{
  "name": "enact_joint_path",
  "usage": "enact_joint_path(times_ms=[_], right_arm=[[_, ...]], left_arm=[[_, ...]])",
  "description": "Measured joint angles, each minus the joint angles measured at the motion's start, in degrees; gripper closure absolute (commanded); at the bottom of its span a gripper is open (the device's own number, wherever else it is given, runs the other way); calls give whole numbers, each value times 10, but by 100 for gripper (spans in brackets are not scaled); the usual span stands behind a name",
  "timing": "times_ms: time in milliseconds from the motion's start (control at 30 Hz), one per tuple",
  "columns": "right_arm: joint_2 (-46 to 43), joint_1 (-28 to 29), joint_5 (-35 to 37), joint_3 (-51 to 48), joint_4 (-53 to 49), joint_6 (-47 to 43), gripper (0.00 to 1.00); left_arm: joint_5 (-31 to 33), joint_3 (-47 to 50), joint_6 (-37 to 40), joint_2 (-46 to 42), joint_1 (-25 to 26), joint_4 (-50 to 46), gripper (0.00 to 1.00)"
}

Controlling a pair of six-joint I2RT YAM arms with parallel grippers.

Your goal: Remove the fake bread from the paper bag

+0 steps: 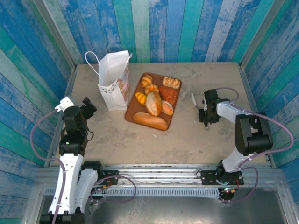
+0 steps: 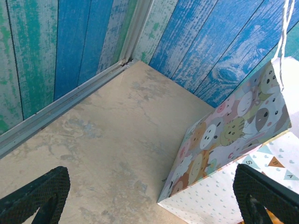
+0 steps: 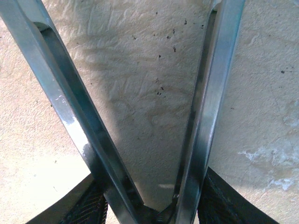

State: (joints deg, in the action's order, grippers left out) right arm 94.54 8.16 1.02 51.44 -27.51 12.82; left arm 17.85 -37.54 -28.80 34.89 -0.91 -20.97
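Fake bread (image 1: 153, 103) on tray (image 1: 133, 111); paper bag (image 1: 112, 70) upright beside tray's left edge.

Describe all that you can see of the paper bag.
The paper bag is white, of thin paper, with white cord handles. It stands upright on the table, just left of the brown tray. Its narrow side shows cartoon animal faces; its wide face has small dots and a bunting band high up. Nothing grips it. What is inside cannot be told.

Small unclear letters (image 2: 249, 163) on paper bag (image 2: 224, 135)
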Motion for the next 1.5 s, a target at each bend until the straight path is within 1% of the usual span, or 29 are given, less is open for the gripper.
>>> enact_joint_path(times_ms=[200, 433, 533, 767, 800, 833, 867, 1067, 1100, 1133, 1400, 1500], right_arm=[[2, -1, 0, 2, 0, -1, 50], [15, -8, -5, 16, 0, -2, 48], [21, -8, -7, 22, 1, -2, 47], [24, -10, -12, 27, 0, -2, 45], [24, -11, -12, 27, 0, -2, 42], [24, -11, -13, 28, 0, -2, 34], [24, -11, -13, 28, 0, -2, 32], [1, -12, -20, 26, -16, -2, 31], [-9, -12, -19, 26, -20, -2, 10], [-22, -12, -19, 25, -24, -2, 0], [-156, -20, -5, 19, -51, 3, 0], [-217, -23, 18, 9, -52, 9, 0]], left_arm=[[10, 17, -5, -23, 0, 10, 6], [15, 66, -41, -58, 0, 37, 6], [16, 81, -52, -60, 0, 44, 6], [15, 82, -60, -55, 0, 58, 6], [14, 83, -60, -54, 0, 61, 6], [13, 83, -61, -54, 0, 64, 6], [12, 85, -61, -53, 0, 66, 6], [2, 93, -64, -35, 0, 67, 6], [-1, 95, -66, -33, 0, 67, 6], [-3, 98, -66, -30, 0, 68, 6], [-40, 127, -73, -6, 0, 98, 6], [-50, 146, -71, -1, 0, 122, 6]])
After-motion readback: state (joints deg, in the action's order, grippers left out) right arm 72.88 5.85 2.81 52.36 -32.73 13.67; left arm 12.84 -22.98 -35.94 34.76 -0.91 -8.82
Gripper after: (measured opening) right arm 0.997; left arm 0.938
